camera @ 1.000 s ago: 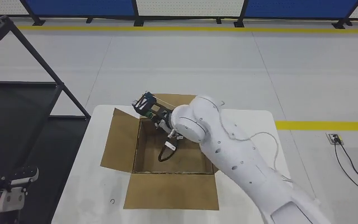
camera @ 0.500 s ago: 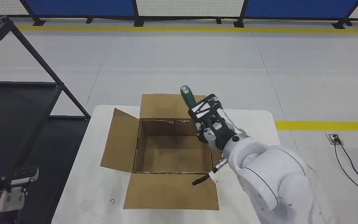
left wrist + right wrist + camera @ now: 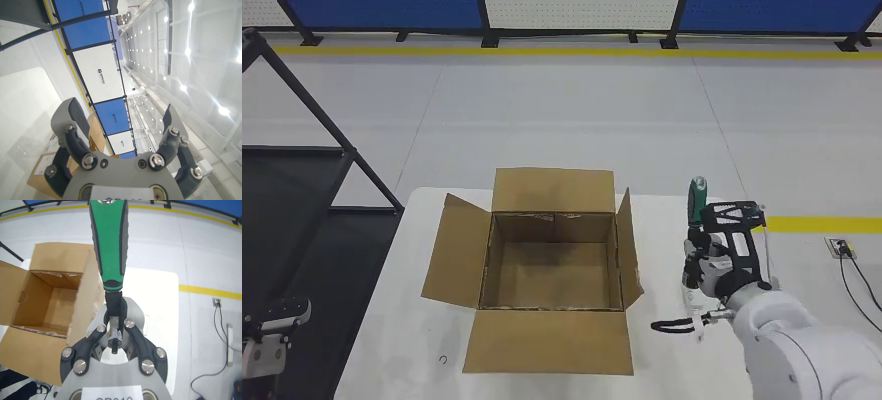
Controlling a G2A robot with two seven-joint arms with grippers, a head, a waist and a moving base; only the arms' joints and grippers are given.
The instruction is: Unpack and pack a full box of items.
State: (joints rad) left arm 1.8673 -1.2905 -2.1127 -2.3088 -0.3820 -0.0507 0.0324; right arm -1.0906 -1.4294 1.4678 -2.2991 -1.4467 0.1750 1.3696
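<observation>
An open cardboard box [image 3: 554, 228] stands on the white table [image 3: 412, 330], flaps spread and its inside bare. Right of the box, above the table, my right gripper [image 3: 695, 238] is shut on the metal shaft of a green-handled ratchet wrench. In the right wrist view the ratchet wrench points away from the gripper [image 3: 114, 315], with the box [image 3: 47, 298] beside it. My left gripper [image 3: 122, 106] is open and holds nothing. It points up toward the ceiling, with a cardboard flap [image 3: 96, 130] low beside it.
A black metal frame [image 3: 302, 150] stands left of the table. On the floor at the right lie a socket and cable [image 3: 847, 262]. Bare table surface [image 3: 157, 291] lies right of the box. A yellow line [image 3: 822, 224] crosses the floor.
My right arm swung from the box's back left corner, across the box, to the table's right side, carrying the ratchet wrench. The right flap now stands upright.
</observation>
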